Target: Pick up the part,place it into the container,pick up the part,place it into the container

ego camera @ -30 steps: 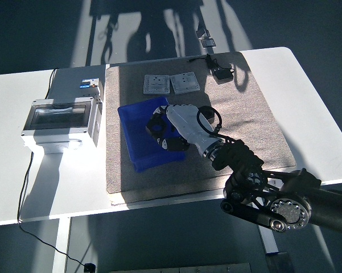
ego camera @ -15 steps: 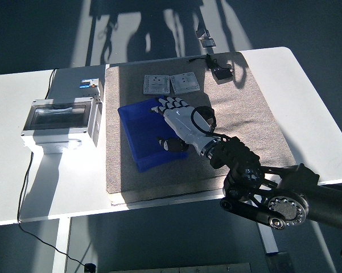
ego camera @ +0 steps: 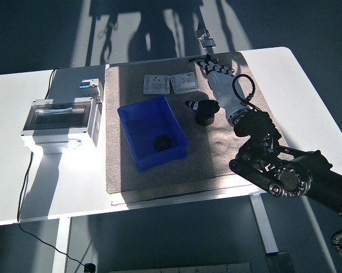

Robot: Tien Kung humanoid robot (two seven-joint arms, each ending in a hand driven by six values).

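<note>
Head view of the white counter (ego camera: 307, 108) with a beige mat (ego camera: 239, 136) laid over its middle. The right robot hand (ego camera: 213, 77) reaches over the far part of the mat, its white back turned up and its fingers (ego camera: 204, 63) extended and spread, clamped on nothing. Just below its thumb, toward the robot, a dark cylindrical part (ego camera: 205, 118) stands on the mat; whether the thumb touches it cannot be told.

To the left of the robot hand, two grey square plates (ego camera: 171, 84) lie side by side on the mat. Farther left and nearer the robot sits the blue container (ego camera: 137, 116), open at the top, with one black part (ego camera: 162, 142) resting on its floor. To the left of the container, on the bare counter, stands a grey electrical box (ego camera: 60, 119) with a clear lid, and a black cable (ego camera: 27, 170) hangs from it over the near edge. A small grey object (ego camera: 207, 41) lies past the counter's far edge, beyond the fingertips. Nothing lies between the robot hand and the standing part.

Compared with half a second ago, the robot hand has left the container, where it hung over the black part, and has moved right and away to the far mat. The black part is now uncovered inside the container. The left arm is out of view.
</note>
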